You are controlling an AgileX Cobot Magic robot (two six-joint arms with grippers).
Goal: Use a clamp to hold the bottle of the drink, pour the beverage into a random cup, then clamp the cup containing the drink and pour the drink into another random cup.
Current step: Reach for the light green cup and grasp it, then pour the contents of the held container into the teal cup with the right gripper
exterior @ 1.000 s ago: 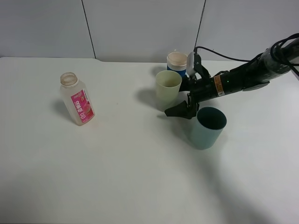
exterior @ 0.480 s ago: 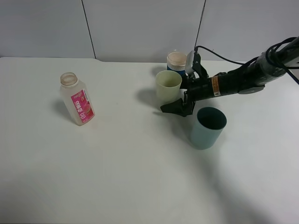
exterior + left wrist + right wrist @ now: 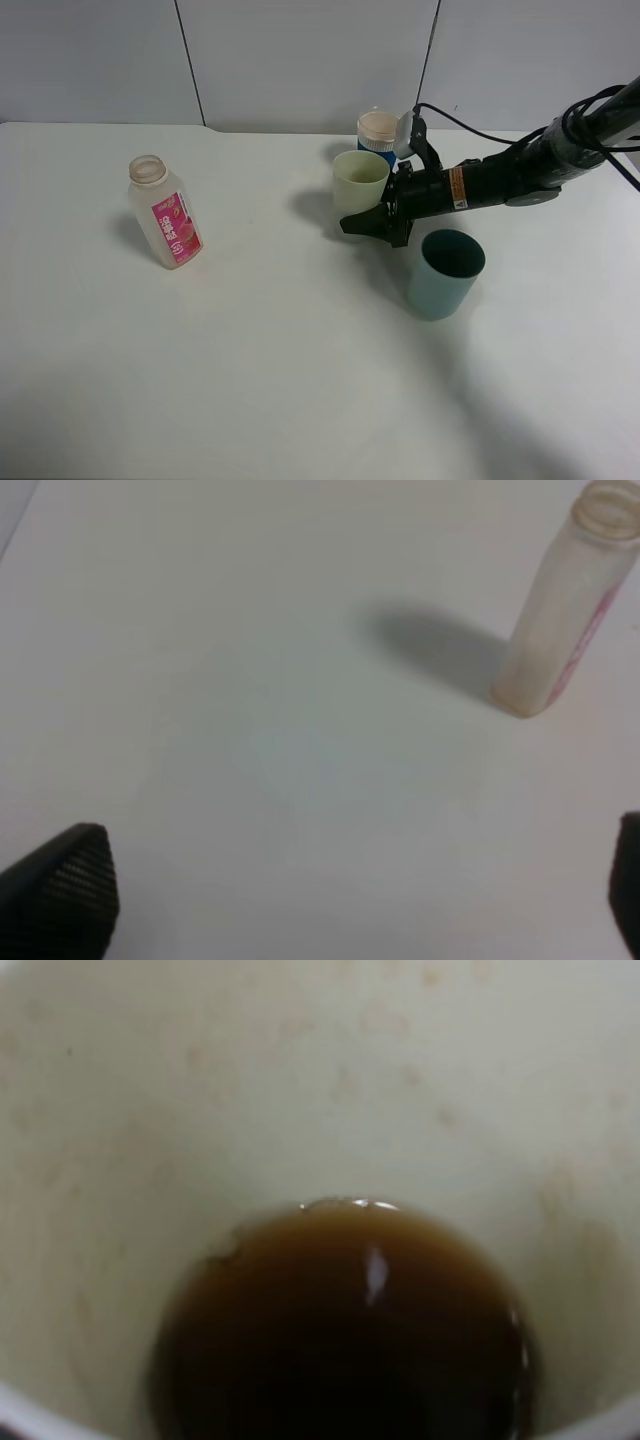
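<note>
The right gripper (image 3: pixel 372 222) is clenched on the pale yellow-green cup (image 3: pixel 358 185), low on its wall. The right wrist view looks straight down onto the dark brown beverage (image 3: pixel 350 1330) pooled in its bottom. The cup stands upright on the table (image 3: pixel 280 350), just in front of the blue cup with a white rim (image 3: pixel 378 133) and near the dark teal cup (image 3: pixel 445 275), which is upright with its mouth open. With liquid already in the held cup, the step in hand looks like the second pour. To do it well, lift straight up first — the blue cup is close behind — bring the lip over the teal cup's mouth, then tilt slowly so nothing runs down the outside. The left gripper (image 3: pixel 345 890) hangs with jaws spread wide and empty, and the bottle (image 3: pixel 560 610) stands uncapped, well apart from the cups
</note>
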